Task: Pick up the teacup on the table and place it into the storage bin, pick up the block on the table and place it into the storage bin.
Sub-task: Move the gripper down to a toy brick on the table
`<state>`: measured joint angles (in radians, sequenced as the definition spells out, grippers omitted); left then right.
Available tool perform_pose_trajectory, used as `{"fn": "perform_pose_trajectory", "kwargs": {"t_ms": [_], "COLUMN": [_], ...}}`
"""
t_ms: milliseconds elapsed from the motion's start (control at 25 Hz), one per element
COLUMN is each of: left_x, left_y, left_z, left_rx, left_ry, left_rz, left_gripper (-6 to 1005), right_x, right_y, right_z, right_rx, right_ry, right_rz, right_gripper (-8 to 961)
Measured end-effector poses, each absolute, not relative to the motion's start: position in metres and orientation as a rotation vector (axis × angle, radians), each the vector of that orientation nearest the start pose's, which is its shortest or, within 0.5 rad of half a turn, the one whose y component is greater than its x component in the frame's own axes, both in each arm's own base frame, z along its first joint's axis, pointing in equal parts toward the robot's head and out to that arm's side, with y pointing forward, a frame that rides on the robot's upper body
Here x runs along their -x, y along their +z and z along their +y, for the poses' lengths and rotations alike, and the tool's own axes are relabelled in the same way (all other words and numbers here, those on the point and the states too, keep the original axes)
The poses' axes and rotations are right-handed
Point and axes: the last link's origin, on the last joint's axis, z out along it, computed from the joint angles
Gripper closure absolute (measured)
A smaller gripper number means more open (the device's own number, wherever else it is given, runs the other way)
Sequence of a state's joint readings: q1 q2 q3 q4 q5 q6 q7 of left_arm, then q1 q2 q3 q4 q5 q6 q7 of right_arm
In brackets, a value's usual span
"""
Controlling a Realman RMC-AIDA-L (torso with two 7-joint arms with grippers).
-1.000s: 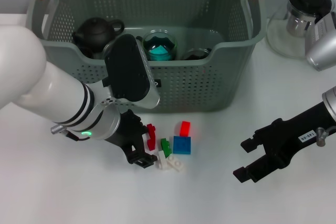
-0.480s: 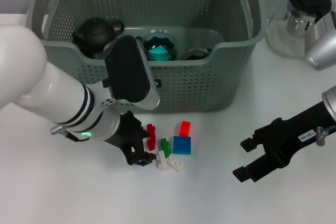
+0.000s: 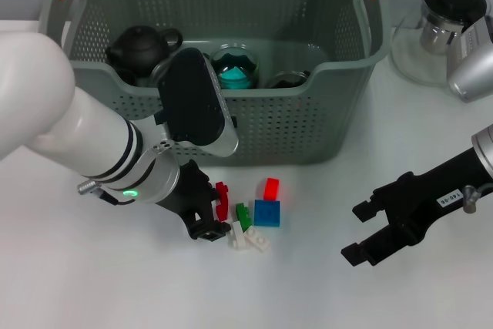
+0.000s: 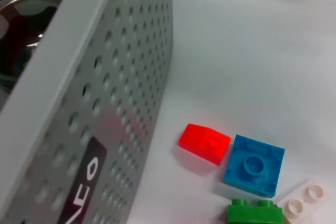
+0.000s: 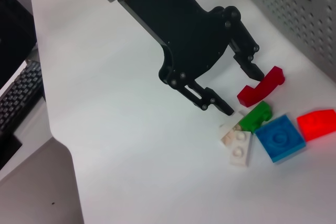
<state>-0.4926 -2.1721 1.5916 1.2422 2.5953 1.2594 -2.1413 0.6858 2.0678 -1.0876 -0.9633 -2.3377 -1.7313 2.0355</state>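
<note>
White table (image 3: 92,283) | left end effector (image 5: 239,88) released, straddling red block (image 5: 261,86) | right end effector (image 3: 362,233) released

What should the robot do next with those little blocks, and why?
Probably close the left tool on the dark red block. The tool is open down at the table, that block lies at its fingertips, and the blocks are still outside the storage bin.

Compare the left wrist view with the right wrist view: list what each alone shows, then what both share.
Only the left wrist view shows part of a dark item inside the bin. Only the right wrist view shows the left end effector, open beside the dark red curved block, plus a keyboard. Both show the bin wall and its label, and the red, blue, green and white blocks.
</note>
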Motion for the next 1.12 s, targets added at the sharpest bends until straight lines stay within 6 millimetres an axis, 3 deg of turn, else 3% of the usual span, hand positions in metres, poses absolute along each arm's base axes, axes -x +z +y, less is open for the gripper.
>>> {"fn": "perform_pose_trajectory", "kwargs": {"t_ms": [560, 1120], "left_x": [0.192, 0.187], "left_y": [-0.080, -0.067], "left_z": [0.332, 0.332], "left_rx": [2.816, 2.810], "left_ry": [0.535, 0.534], "left_rz": [-0.321, -0.313], "left_gripper": [478, 494], "right_x": [-0.201, -0.201], "right_y": [-0.011, -0.009], "right_z": [0.337, 0.338], "right_rx": [3.091, 3.091], "right_ry": [-0.173, -0.178], "right_rz": [0.864, 0.857], "right_gripper": [8, 9]}}
